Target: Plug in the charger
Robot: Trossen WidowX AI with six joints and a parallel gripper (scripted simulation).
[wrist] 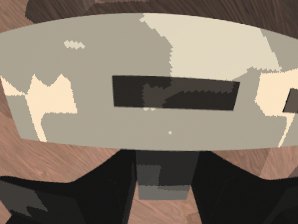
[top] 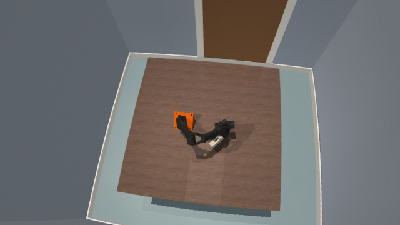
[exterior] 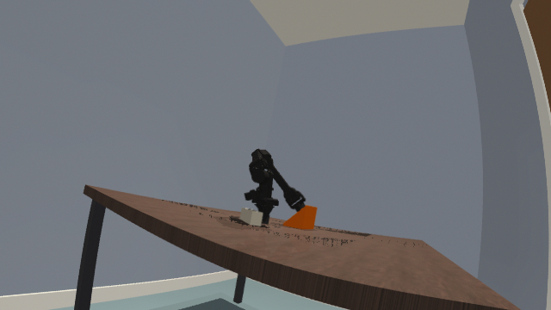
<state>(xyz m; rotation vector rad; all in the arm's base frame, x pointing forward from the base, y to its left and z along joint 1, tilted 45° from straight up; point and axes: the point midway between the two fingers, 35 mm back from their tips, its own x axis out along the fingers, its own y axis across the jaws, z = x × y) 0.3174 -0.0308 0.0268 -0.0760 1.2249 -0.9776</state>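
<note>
The cream power strip [top: 212, 144] [exterior: 250, 216] [wrist: 95, 90] lies on the table beside the arm. In the wrist view it spans the upper half, with a long dark rectangle [wrist: 175, 93] on its face and part of another dark opening at the right edge. My gripper [exterior: 266, 219] [wrist: 162, 144] is shut on the dark grey charger [wrist: 167, 169], which shows between the black fingers at the strip's near edge. The prongs are hidden, and I cannot tell whether the charger touches the strip. In the top view the arm hides the fingertips.
The arm's orange base [top: 190, 120] [exterior: 306, 219] stands on the brown wooden table [top: 200, 87] [exterior: 366, 263]. The arm's links [top: 191, 139] [exterior: 261, 168] reach from it to the strip. Shadows fall around the arm and strip.
</note>
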